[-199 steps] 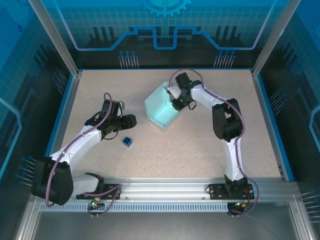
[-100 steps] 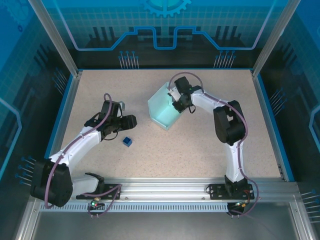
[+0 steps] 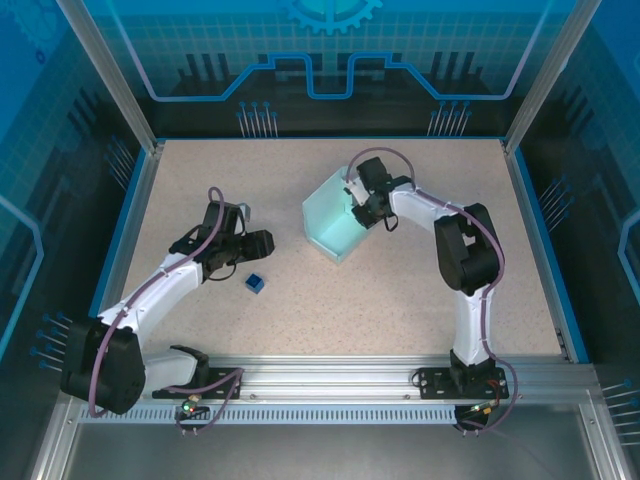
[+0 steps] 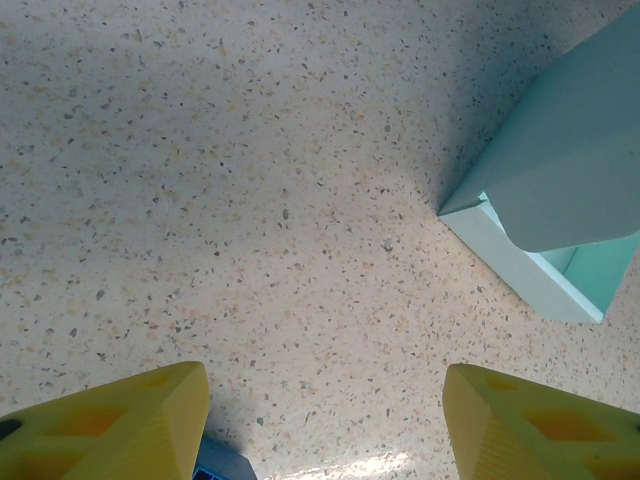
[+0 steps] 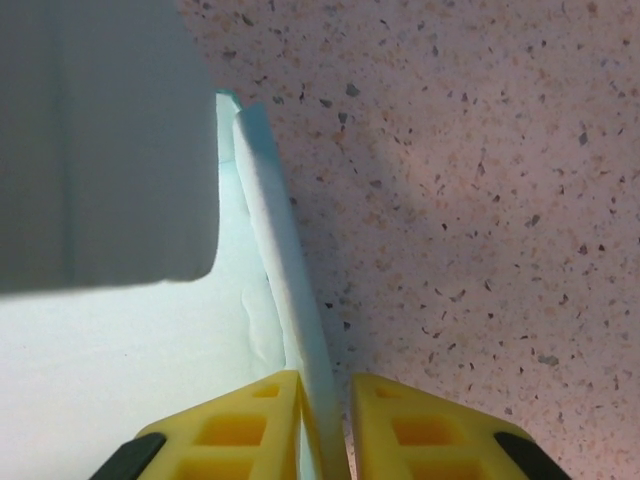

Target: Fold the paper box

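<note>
The paper box point(image 3: 335, 215) is clamped at one wall by the right hand point(image 5: 325, 405), likely for folding. The left hand point(image 4: 320, 405) is held spread, left of the box.

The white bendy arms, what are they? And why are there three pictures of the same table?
They are two robot arms, bolted to the near edge of a speckled table. The big picture comes from a camera up above, looking down. The other two come from small cameras on each arm's wrist, so you see that arm's yellow jaws at the bottom. On the table are a pale blue paper box, with its inside showing, and a tiny dark blue cube. The right arm pinches one thin wall of the box between its jaws. The left arm holds nothing. Its jaws are wide apart, close to the cube.
</note>
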Motion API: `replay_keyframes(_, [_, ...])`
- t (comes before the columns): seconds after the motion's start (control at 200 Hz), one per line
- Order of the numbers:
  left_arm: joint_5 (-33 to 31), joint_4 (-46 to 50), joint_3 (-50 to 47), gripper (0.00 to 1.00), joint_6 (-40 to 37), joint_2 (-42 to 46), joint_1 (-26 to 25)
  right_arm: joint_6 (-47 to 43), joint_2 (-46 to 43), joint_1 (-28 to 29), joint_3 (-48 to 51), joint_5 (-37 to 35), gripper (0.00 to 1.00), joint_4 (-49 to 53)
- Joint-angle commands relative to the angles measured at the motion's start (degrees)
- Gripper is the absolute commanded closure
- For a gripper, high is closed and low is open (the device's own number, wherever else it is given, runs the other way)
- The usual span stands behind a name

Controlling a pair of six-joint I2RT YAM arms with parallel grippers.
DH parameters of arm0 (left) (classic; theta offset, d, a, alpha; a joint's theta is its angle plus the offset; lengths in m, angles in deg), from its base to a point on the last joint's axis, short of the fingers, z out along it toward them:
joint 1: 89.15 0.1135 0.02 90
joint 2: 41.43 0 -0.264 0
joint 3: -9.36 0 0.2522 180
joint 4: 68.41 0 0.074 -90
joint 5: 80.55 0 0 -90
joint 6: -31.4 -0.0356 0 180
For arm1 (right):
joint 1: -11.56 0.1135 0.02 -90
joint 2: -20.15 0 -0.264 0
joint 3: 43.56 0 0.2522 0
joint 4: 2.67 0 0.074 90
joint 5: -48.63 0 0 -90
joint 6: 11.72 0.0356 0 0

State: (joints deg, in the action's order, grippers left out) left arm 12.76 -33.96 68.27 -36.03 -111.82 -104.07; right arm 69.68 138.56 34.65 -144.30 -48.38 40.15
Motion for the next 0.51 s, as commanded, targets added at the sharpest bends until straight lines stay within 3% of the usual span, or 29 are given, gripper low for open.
replay_keyframes(0.0, [0.43,-0.18,-0.70,0.35,0.11,0.85,-0.46,-0.91,0.51,-1.63,-0.18,2.29,0.78,7.41])
replay_keyframes(0.135, [0.38,-0.12,-0.59,0.35,0.07,0.86,-0.55,-2.37,2.71,-1.45,-1.73,0.73,0.77,9.03])
replay_keyframes(0.375, [-0.04,0.31,-0.75,0.35,0.22,0.87,-0.81,-1.72,4.20,-0.02,-1.71,-4.20,0.88,8.42])
replay_keyframes(0.5, [-2.11,1.35,-1.35,0.35,0.72,0.93,-1.07,0.14,3.64,0.22,-1.05,-7.06,0.88,8.30])
